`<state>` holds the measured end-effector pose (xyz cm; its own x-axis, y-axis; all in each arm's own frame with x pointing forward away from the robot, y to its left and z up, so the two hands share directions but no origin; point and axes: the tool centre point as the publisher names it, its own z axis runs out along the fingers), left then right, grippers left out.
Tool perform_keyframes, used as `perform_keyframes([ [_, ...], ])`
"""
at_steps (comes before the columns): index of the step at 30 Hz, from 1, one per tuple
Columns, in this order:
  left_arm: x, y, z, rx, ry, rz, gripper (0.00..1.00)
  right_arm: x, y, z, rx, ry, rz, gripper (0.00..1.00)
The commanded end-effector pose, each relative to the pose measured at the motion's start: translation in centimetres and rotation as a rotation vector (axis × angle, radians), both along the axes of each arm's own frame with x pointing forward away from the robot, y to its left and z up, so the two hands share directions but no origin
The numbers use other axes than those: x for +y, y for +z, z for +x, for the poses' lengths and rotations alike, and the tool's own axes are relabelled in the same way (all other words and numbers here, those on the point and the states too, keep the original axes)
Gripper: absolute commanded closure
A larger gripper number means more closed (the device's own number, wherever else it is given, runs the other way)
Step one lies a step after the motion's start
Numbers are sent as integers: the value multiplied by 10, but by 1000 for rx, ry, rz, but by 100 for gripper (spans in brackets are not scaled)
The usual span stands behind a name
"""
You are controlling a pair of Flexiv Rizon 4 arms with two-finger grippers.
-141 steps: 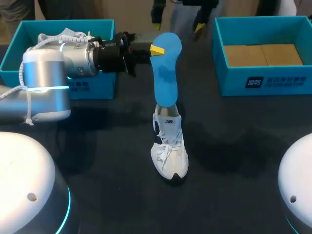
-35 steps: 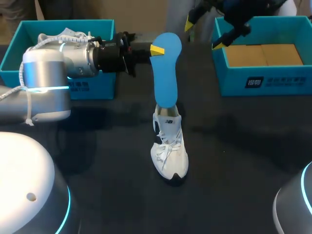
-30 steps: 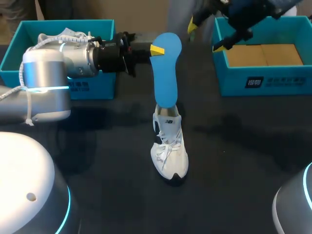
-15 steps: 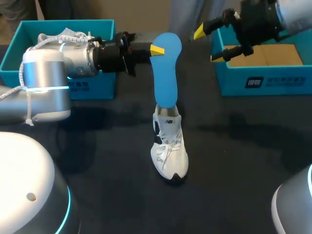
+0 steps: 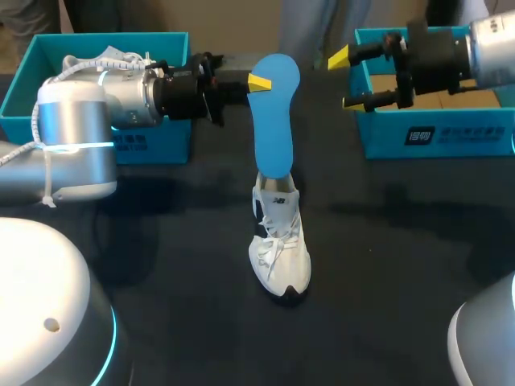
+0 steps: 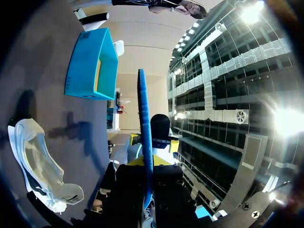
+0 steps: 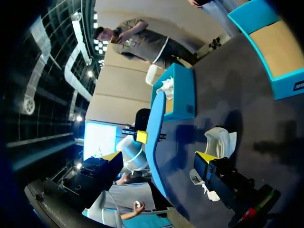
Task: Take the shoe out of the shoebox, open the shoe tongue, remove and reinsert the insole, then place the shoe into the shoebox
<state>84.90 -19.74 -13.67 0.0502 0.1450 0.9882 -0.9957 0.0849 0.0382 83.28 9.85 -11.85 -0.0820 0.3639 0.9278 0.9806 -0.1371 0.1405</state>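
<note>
Head view: left gripper [image 5: 259, 81] is clamped on the upper end of the flat blue foam insole [image 5: 273, 121], with one yellow tip showing. The insole's lower end vanishes inside the white laced sneaker [image 5: 280, 249] on the dark table [image 5: 386, 265]. Right gripper [image 5: 348, 79] hangs spread and empty beside the teal cardboard shoebox [image 5: 434, 138].

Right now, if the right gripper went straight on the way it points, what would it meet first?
Probably the blue foam insole, held upright by the left gripper over the white sneaker. The open right gripper points at it; depth is unclear, so it could pass beside.
</note>
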Motion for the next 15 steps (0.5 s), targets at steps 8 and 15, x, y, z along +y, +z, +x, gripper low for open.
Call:
perform_keyframes([
  [8,0,0,0,0,1,2,100,2,-12,-3,0,29,143,0],
  [15,0,0,0,0,1,2,100,2,-12,-3,0,29,143,0],
])
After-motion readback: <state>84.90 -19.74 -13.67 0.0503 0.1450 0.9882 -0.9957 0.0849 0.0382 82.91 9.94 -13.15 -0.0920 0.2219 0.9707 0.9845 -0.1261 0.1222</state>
